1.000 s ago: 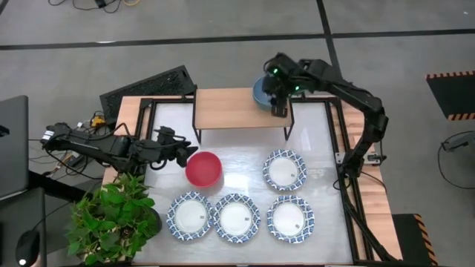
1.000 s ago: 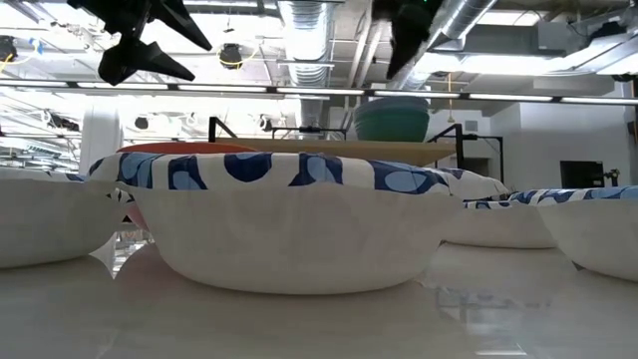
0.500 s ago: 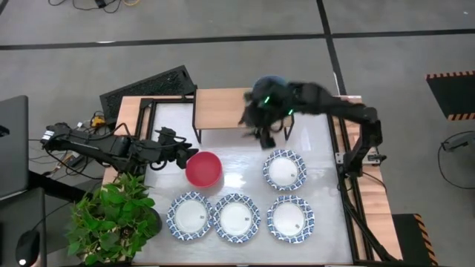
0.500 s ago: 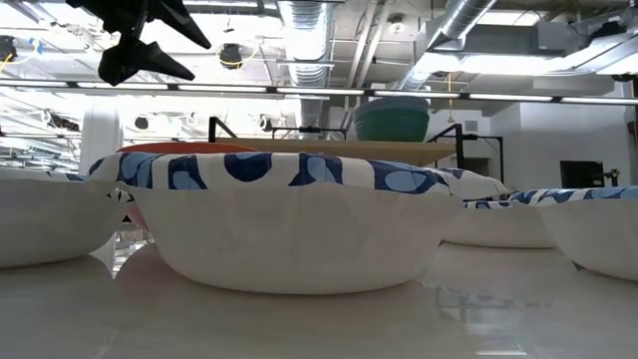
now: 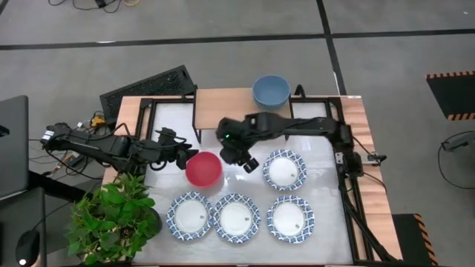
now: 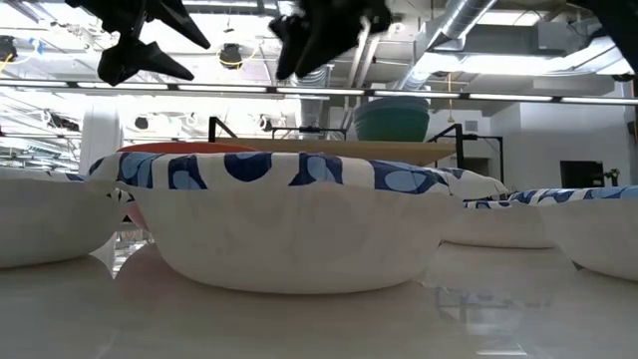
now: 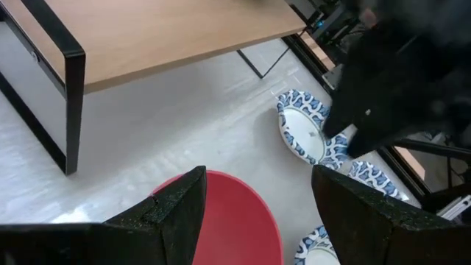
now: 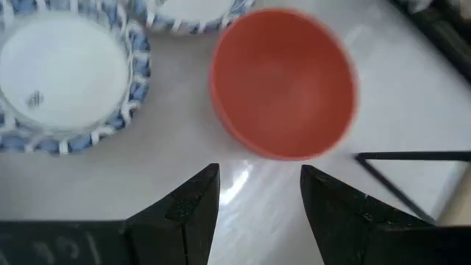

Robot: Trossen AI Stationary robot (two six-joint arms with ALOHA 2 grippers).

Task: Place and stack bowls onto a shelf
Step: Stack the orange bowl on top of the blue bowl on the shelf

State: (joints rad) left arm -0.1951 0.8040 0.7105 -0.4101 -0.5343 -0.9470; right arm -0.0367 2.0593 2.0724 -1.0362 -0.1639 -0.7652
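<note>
A plain red bowl (image 5: 203, 168) stands on its base on the white table, left of centre. My left gripper (image 5: 185, 154) hovers open just left of it, above its rim (image 7: 221, 213). My right gripper (image 5: 249, 163) hangs open over the table just right of the red bowl (image 8: 283, 92), touching nothing. The blue-green bowl (image 5: 271, 91) sits on the right end of the wooden shelf (image 5: 230, 110). Several blue-rimmed bowls (image 5: 284, 169) (image 5: 237, 217) stand upright on the table's near half.
A potted plant (image 5: 111, 219) stands at the table's near left corner. A dark keyboard-like slab (image 5: 148, 87) lies off the far left corner. The shelf's black legs (image 7: 70, 88) stand close behind the red bowl. Bare table shows between the shelf and the bowls.
My right gripper has left the blue-green bowl at the shelf's right end. It has swung toward the table's left and near side, downward, and turned, ending beside the red bowl. The blue-green bowl stays on the shelf.
</note>
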